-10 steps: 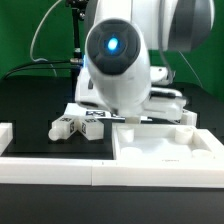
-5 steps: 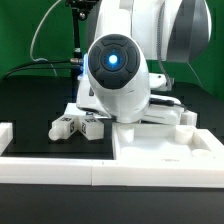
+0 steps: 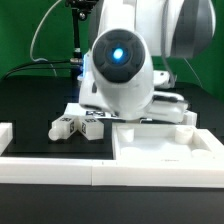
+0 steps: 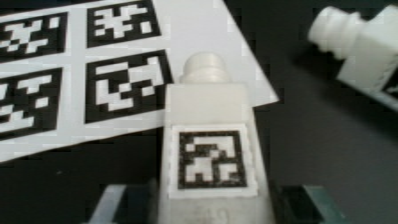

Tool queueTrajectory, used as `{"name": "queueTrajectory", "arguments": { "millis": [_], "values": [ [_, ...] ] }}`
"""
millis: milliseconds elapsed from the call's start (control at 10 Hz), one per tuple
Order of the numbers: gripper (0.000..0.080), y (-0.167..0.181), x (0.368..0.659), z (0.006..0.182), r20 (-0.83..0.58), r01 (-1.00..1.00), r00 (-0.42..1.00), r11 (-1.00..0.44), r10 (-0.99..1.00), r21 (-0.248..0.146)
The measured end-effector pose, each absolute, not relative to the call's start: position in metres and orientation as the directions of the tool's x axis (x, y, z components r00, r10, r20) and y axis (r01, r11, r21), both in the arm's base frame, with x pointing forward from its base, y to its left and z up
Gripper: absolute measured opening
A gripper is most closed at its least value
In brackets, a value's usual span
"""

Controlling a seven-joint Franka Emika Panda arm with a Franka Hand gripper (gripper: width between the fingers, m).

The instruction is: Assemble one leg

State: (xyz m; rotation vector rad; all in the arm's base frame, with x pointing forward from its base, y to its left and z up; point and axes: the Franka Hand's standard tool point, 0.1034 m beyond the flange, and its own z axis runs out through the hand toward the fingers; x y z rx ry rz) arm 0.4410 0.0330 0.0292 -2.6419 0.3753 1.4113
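Hand (image 4: pixel 210 203) clamped on the leg (image 4: pixel 210 120): chunky white block, square black-and-white tag on its face, rounded peg tip. The marker board (image 4: pixel 71 90) lies behind it. A second leg (image 4: pixel 356 50) lies on the dark surface (image 4: pixel 311 125).

The leg (image 4: pixel 210 130) overlaps the marker board's (image 4: pixel 80 85) edge.

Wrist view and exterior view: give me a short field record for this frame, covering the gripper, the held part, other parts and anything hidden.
gripper: shut on the leg, one finger on each side of its base
the leg: white block, tag facing the wrist camera, rounded peg end pointing away from the gripper
behind the leg: the marker board and black table
spare leg: lying apart from the held one
loose legs: on the table, exterior view's left
tray-like panel: exterior view's right
hidden: the arm blocks the gripper in the exterior view
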Motion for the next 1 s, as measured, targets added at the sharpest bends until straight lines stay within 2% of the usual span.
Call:
{"name": "queueTrajectory", "arguments": {
  "millis": [200,300,700,800,900,1000],
  "values": [
    [0.0285,0.037,0.463,0.07,-0.808,-0.271,0.572,-0.962,-0.142,-0.023],
    [0.0285,0.038,0.471,0.079,-0.794,-0.263,0.592,-0.964,-0.135,-0.032],
    [0.0285,0.04,0.491,0.077,-0.736,-0.224,0.666,-0.974,-0.121,-0.042],
    [0.0285,0.046,0.508,0.09,-0.679,-0.197,0.726,-0.979,-0.112,-0.05],
    [0.0285,0.054,0.527,0.115,-0.622,-0.18,0.777,-0.981,-0.096,-0.072],
    [0.0285,0.059,0.542,0.13,-0.589,-0.181,0.801,-0.981,-0.103,-0.074]
  ]
}}
